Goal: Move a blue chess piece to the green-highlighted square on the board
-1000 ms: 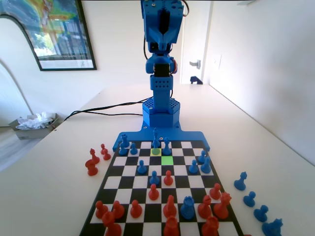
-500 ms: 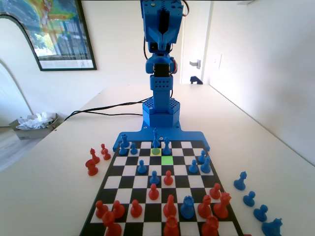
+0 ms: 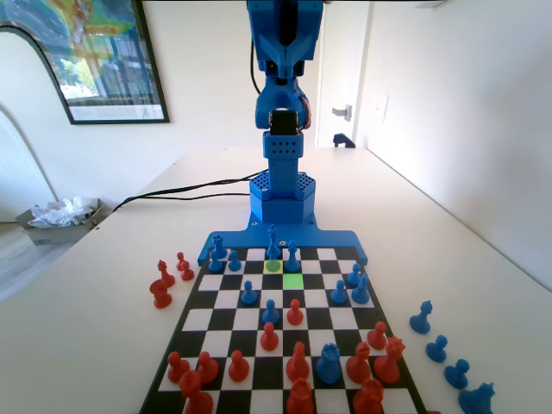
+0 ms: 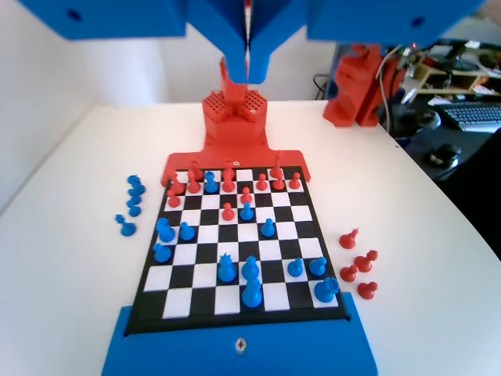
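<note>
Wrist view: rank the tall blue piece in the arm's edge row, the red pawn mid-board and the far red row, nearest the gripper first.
1. tall blue piece: bottom edge row, closest below the raised gripper.
2. red pawn: mid-board, left of centre.
3. red row: the board's far edge.

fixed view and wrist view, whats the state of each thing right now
claw: shut, empty, high above the board
blue chess piece: upright on the yellow-green square
green-highlighted square: vacant
tall blue piece: upright, behind that pawn
door: looks shut
</note>
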Robot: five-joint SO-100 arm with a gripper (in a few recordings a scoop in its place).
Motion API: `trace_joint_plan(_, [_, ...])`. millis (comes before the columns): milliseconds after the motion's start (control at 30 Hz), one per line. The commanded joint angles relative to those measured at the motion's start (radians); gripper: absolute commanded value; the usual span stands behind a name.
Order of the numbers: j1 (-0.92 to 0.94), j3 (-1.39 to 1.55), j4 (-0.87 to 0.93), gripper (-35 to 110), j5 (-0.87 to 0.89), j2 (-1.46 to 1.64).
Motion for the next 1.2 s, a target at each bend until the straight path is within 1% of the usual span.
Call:
trace_joint_plan(0, [0.04, 0.011, -0.078, 1, -0.025, -0.094])
trace_joint_plan(233, [0.106, 0.195, -0.227, 1, -0.052, -0.133])
trace_joint_plan(533, [0.16, 0.345, -0.245, 1, -0.052, -0.172])
trace_joint_plan(667, [0.161, 0.368, -0.308, 2, -0.032, -0.249])
trace_joint_plan(933, [0.143, 0.304, -0.423, 2, 0.009, -0.426])
trace_joint_plan(1167, [0.103, 0.399, -0.538, 3, 0.003, -0.456])
